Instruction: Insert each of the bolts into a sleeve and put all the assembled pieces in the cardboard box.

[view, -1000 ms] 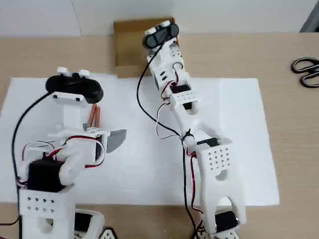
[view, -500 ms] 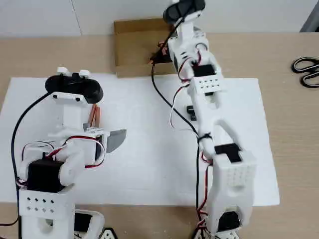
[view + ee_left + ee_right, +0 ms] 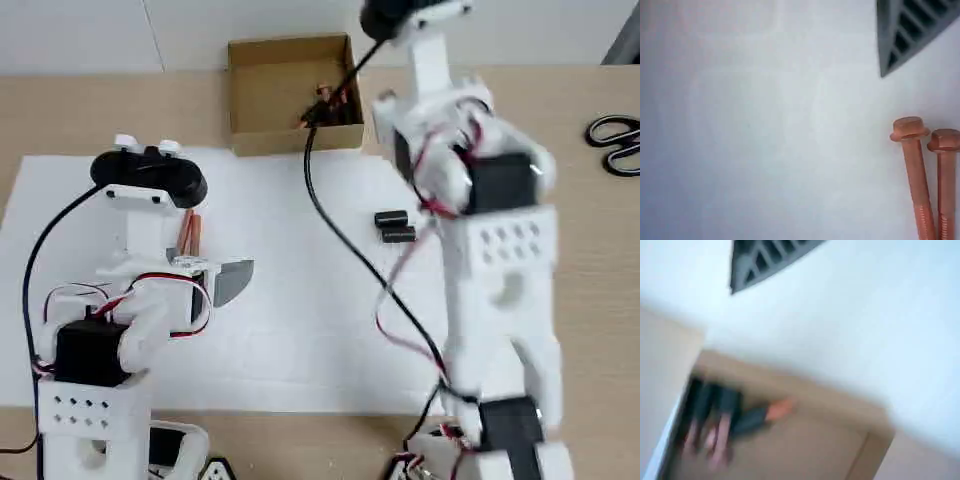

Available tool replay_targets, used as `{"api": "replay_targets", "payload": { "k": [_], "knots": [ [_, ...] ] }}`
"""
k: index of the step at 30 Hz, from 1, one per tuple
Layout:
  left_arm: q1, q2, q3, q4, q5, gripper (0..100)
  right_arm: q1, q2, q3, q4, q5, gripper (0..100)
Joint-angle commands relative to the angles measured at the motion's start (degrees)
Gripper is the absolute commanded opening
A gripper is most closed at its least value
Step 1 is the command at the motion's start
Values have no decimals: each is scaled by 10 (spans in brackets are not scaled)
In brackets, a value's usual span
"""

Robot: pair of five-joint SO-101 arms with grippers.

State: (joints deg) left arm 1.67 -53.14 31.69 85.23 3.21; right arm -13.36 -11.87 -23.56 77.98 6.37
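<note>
Jaws on the left gripper (image 3: pixel 212 274) stand apart with nothing between them, the grey one swung out sideways, and it hangs over the white sheet (image 3: pixel 300 330). Just beside it lie two copper-coloured flange bolts (image 3: pixel 916 175), side by side, their heads touching or nearly so. The right gripper (image 3: pixel 765 262) is off to the right of the cardboard box (image 3: pixel 290 45); whether it is wide or closed I cannot tell. Assembled pieces (image 3: pixel 328 108) lie in the box's corner nearest that arm. Two black sleeves (image 3: pixel 392 218) sit together on the sheet, well apart from the bolts. Each bolt looks stiff, light and smooth enough to roll, so I would pinch it across the shank just under the head, leaving the threaded end free. The sleeves, short and round, likely roll too; hold one across its outer wall with the bore unblocked.
</note>
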Motion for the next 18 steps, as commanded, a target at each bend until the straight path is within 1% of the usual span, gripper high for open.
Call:
{"api": "replay_targets", "payload": {
  "k": [1,4,6,9,14,18],
  "knots": [
    [3,-7,-5,-11,-4,314,0,-92,-25,105,4,159],
    [3,-7,-5,-11,-4,314,0,-148,-25,173,4,159],
    [2,-7,-5,-11,-4,314,3,-189,-10,178,4,158],
    [-1,-7,-5,-11,-4,314,2,-262,54,178,3,158],
    [-1,-7,-5,-11,-4,314,1,-399,234,166,4,158],
    [-1,-7,-5,-11,-4,314,4,-487,416,119,4,158]
  ]
}}
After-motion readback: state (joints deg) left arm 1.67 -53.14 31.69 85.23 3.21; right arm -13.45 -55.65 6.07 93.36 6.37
